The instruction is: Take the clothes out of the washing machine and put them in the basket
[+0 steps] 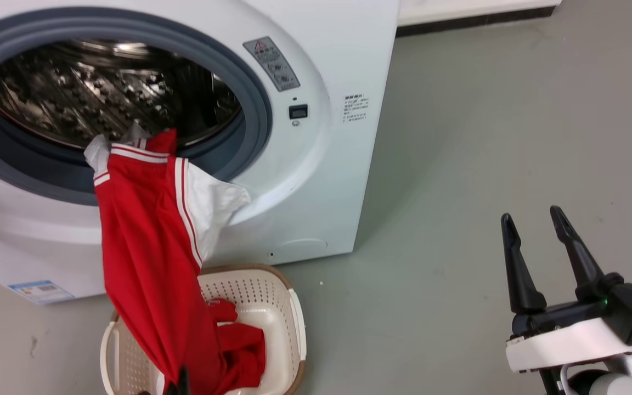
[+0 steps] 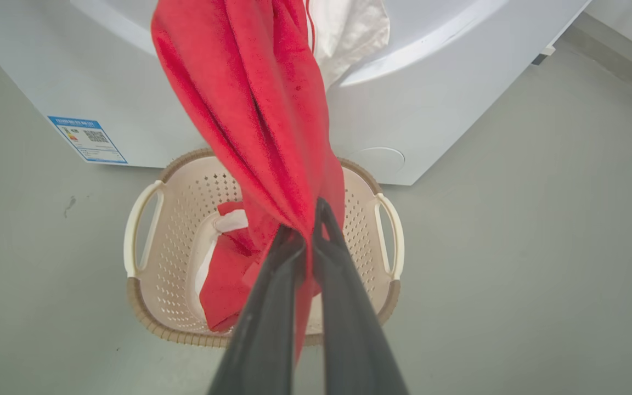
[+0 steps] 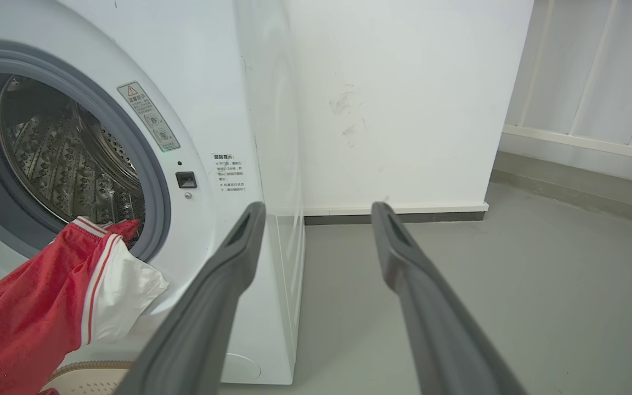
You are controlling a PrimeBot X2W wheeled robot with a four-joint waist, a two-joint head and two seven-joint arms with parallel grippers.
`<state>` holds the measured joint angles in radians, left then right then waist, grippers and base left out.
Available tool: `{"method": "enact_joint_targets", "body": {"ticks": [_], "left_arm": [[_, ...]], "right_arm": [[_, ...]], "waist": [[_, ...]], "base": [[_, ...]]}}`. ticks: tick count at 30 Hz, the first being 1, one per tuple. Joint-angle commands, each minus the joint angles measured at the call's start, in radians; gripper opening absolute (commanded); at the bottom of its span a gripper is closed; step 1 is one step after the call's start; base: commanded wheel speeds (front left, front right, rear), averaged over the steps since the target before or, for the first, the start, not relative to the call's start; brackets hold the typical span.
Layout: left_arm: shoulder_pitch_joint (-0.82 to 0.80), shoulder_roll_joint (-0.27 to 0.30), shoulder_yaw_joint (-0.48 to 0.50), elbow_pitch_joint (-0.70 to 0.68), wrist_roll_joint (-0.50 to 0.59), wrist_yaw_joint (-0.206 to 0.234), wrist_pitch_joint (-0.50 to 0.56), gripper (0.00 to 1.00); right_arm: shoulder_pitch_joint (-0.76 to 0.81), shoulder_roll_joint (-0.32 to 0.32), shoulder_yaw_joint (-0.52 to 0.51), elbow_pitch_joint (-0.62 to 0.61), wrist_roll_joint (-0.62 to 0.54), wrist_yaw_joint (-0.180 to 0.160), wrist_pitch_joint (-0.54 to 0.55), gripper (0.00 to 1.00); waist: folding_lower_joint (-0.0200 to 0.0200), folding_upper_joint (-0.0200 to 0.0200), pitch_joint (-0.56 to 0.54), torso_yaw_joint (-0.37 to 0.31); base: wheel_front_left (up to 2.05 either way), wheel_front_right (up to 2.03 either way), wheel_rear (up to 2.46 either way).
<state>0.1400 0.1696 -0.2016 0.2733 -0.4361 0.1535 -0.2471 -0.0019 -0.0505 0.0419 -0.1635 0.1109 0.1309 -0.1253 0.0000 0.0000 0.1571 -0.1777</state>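
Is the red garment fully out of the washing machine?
Partly. The red garment hangs over the porthole rim, its lower end in the basket, pinched by the left gripper.

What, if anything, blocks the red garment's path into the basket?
Nothing visible does. The red garment hangs from the porthole of the washing machine down into the open basket, pinched by the left gripper.

Laundry corner, washing machine [image 1: 338, 66], perforated basket [image 1: 255, 296], bare grey floor [image 1: 486, 137], white wall [image 3: 404, 82]

Soft red cloth garment [image 1: 146, 241] — glossy perforated steel drum [image 1: 102, 88] — matt perforated plastic basket [image 2: 173, 241].
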Motion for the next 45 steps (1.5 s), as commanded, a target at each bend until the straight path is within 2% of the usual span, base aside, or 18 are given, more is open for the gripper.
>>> {"method": "enact_joint_targets", "body": {"ticks": [1, 6, 14, 25, 33, 34, 36, 37, 38, 45], "left_arm": [[0.001, -0.007, -0.002, 0.017, -0.004, -0.008, -0.007, 0.0], [-0.032, -0.034, -0.011, 0.151, -0.025, -0.044, -0.012, 0.0], [-0.146, -0.038, 0.026, 0.378, -0.06, -0.083, -0.016, 0.0], [-0.423, -0.017, 0.058, 0.684, -0.083, -0.127, -0.017, 0.0], [-0.629, 0.02, 0.073, 0.846, -0.098, -0.16, -0.018, 0.02], [-0.648, 0.026, 0.073, 0.86, -0.099, -0.165, -0.018, 0.14], [-0.678, 0.031, 0.079, 0.888, -0.106, -0.175, -0.019, 0.46], [-0.689, 0.031, 0.081, 0.9, -0.107, -0.179, -0.019, 0.86], [-0.698, 0.033, 0.081, 0.913, -0.109, -0.181, -0.019, 1.0], [-0.734, 0.041, 0.082, 0.965, -0.114, -0.191, -0.019, 1.0]], "right_arm": [[-0.022, 0.001, 0.0, -0.008, -0.004, 0.0, -0.001, 1.0], [-0.046, 0.001, -0.003, -0.016, -0.002, 0.0, -0.006, 1.0], [-0.096, 0.001, 0.006, -0.016, 0.004, 0.0, -0.019, 1.0], [-0.181, 0.001, 0.025, -0.028, 0.009, 0.0, -0.041, 1.0], [-0.221, 0.001, 0.03, -0.023, 0.018, 0.0, -0.061, 1.0], [-0.226, 0.001, 0.031, -0.02, 0.019, 0.0, -0.063, 1.0], [-0.227, 0.001, 0.031, -0.014, 0.021, 0.0, -0.07, 1.0], [-0.226, 0.001, 0.032, -0.01, 0.023, 0.0, -0.07, 1.0], [-0.226, 0.001, 0.032, -0.007, 0.025, 0.0, -0.073, 1.0], [-0.234, 0.001, 0.028, 0.008, 0.03, 0.0, -0.085, 1.0]], "waist": [[0.0, 0.0, 0.024, 0.002], [0.0, 0.0, 0.086, 0.003], [0.0, 0.0, 0.2, -0.01], [0.0, 0.0, 0.4, -0.034], [0.0, 0.0, 0.492, -0.064], [0.0, 0.0, 0.498, -0.069], [0.0, 0.0, 0.503, -0.075], [0.0, 0.0, 0.504, -0.077], [0.0, 0.0, 0.505, -0.08], [0.0, 0.0, 0.496, -0.081]], "base": [[0.0, 0.0, 0.0], [0.0, 0.0, 0.0], [0.0, 0.0, 0.0], [0.0, 0.0, 0.0], [0.0, 0.0, 0.0], [0.0, 0.0, 0.0], [0.0, 0.0, 0.0], [0.0, 0.0, 0.0], [0.0, 0.0, 0.0], [0.0, 0.0, 0.0]]}}
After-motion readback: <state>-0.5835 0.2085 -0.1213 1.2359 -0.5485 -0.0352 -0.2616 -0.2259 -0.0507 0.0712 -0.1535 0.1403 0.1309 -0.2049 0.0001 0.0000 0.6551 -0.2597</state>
